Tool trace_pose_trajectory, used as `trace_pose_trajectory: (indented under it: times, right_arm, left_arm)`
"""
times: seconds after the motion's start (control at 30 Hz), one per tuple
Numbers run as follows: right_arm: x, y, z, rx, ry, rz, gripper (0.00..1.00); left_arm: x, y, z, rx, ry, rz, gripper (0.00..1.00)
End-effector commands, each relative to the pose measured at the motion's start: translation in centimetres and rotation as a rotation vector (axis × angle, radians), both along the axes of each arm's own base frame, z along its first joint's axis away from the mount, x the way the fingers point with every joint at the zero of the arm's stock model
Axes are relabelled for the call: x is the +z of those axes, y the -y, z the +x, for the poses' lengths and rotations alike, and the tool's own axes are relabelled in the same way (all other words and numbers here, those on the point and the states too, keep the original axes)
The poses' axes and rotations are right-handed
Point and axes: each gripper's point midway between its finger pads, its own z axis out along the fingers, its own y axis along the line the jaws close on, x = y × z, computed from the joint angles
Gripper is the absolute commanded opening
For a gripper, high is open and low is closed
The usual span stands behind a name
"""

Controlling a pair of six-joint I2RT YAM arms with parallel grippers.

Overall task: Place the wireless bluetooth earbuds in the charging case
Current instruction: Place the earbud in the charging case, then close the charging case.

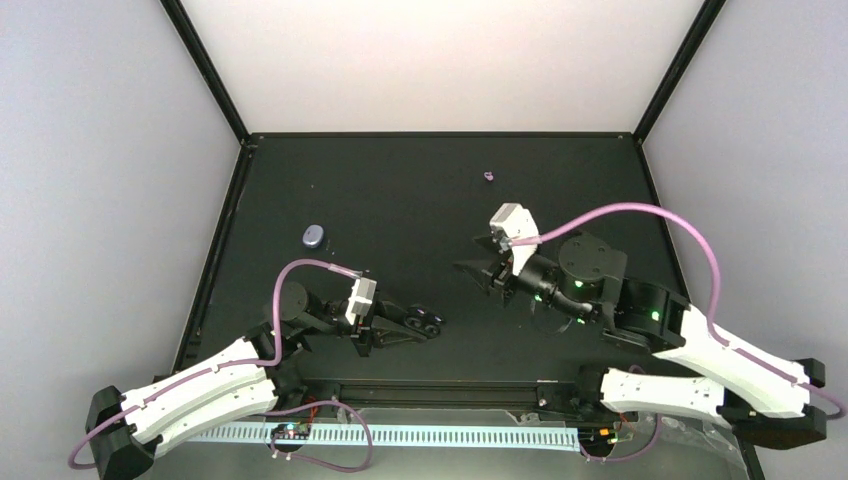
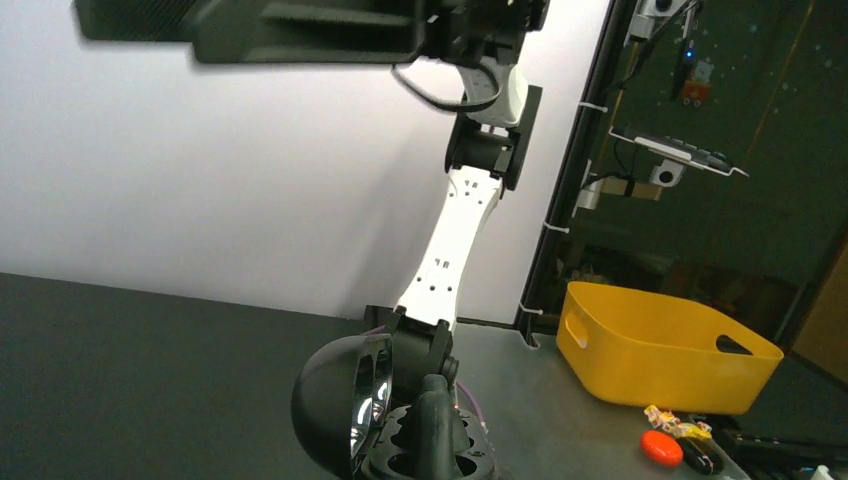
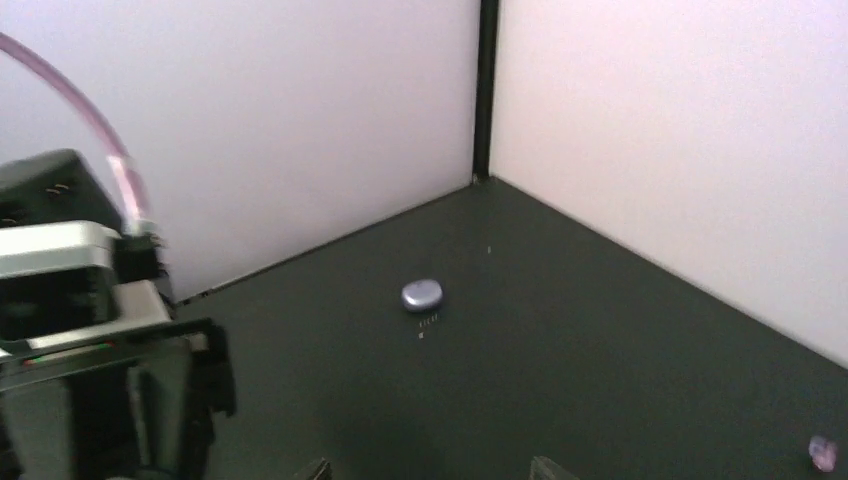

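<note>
The charging case [image 1: 314, 236] is seen lying closed on the dark surface [image 1: 420, 190], in the left half and towards the back. It is shown as a small rounded pebble, grey-lavender in colour, with a pale highlight across its domed top. With the lid shut, nothing of the inside is shown. In the right wrist view a few tiny pale specks [image 3: 428, 320] are seen on the surface just beside the case.

One earbud [image 1: 488, 177] is seen lying further back, a little right of centre and well apart from the case. It is shown as a tiny glossy purple-pink bud, and its shape is too small to be made out.

The right pincer [image 1: 472, 254] is placed right of centre, nearer than the earbud and apart from it. Its fingers are spread, and nothing is held between them. Whether the surface is touched by it cannot be told.

The left pincer [image 1: 430, 322] is placed close to the near edge, well apart from the case. Its fingers are closed, and a black rounded object is seen gripped in them.

In the left wrist view, a yellow tub [image 2: 665, 345] is seen beyond the surface's edge.
</note>
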Motion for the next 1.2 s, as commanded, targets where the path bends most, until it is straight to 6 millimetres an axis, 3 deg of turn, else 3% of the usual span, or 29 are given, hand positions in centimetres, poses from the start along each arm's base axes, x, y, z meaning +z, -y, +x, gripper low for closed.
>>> trace_pose_trajectory:
  times: [0.0,0.47,0.73,1.17]
  right_arm:
    - [-3.0,-0.5,1.1,-0.01,-0.146,0.037,0.52]
    - [-8.1,-3.5,0.0,0.104,-0.257,-0.059,0.53]
    - [-8.5,-4.2,-0.6,0.152,-0.265,-0.049,0.54]
    - [-8.0,-5.4,-3.3,0.321,-0.294,-0.012,0.55]
  left_arm:
    - [3.0,-0.5,-0.5,-0.004,0.048,-0.073,0.02]
    - [4.1,-0.8,-0.3,0.016,0.05,-0.104,0.02]
    - [4.2,-0.8,-0.4,0.018,0.056,-0.105,0.02]
    - [3.8,-0.9,-0.2,0.032,0.052,-0.102,0.01]
